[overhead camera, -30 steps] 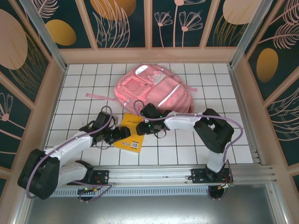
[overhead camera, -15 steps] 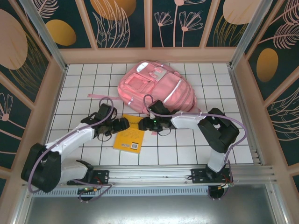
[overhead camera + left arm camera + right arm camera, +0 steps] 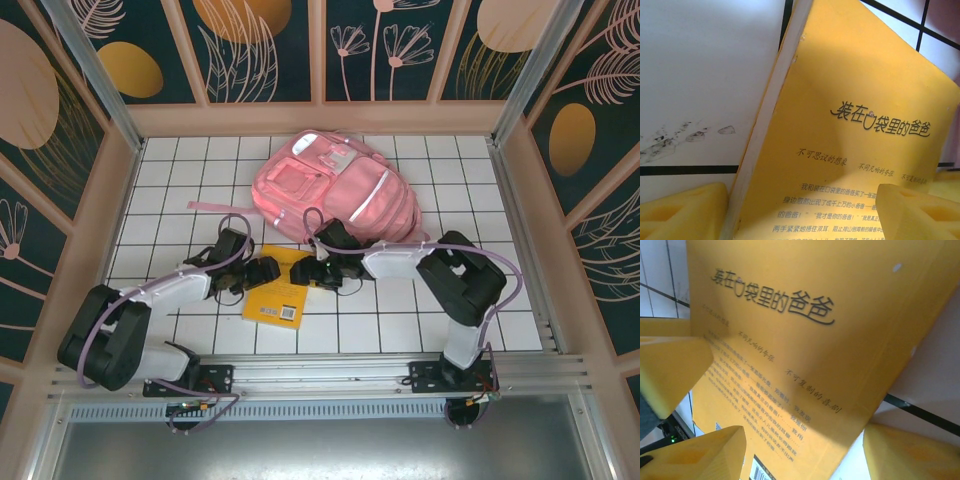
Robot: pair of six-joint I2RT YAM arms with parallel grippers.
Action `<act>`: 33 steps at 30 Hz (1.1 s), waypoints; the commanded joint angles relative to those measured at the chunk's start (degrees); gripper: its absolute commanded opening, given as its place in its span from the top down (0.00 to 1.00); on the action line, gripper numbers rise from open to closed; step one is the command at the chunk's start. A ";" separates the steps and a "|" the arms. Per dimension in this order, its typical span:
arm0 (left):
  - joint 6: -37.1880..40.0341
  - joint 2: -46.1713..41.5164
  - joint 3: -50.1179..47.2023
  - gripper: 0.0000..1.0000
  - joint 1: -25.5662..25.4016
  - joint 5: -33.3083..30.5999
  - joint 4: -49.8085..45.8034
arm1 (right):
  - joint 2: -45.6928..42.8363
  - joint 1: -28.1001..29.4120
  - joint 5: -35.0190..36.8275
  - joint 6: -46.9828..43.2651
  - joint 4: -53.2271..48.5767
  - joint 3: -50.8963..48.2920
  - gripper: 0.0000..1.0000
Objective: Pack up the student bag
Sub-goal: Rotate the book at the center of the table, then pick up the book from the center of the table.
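Book [image 3: 278,288] edges sit between open jaws, my left end effector [image 3: 262,270] at its 10 o'clock and right end effector [image 3: 303,272] at 2 o'clock, so I should pinch squarely before lifting toward the bag [image 3: 335,190] lying at 12 o'clock on the counter [image 3: 400,310].

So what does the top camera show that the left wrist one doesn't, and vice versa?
From above: the pink student bag at the far side, with the left end effector and right end effector facing each other just in front of it. From the left wrist: the cover's printed title, the pale page edge and grey smudges on a tile. Shared: the yellow book lying on the white tiled table.
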 commanded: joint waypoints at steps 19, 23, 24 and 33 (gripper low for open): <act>-3.78 -0.07 -6.21 0.31 -0.55 14.68 8.33 | 0.20 -2.13 -16.99 13.70 21.02 0.30 0.36; -3.78 0.69 -6.41 0.32 -0.48 14.96 8.91 | -0.50 -2.09 -17.51 14.46 24.03 -0.98 0.38; -3.76 0.90 -6.52 0.32 -0.48 15.10 9.11 | -0.42 -2.00 -17.46 14.32 24.16 -1.06 0.39; -3.24 0.84 -7.14 0.33 -0.49 15.35 8.85 | -0.68 -1.29 -17.71 11.94 23.04 -0.39 0.44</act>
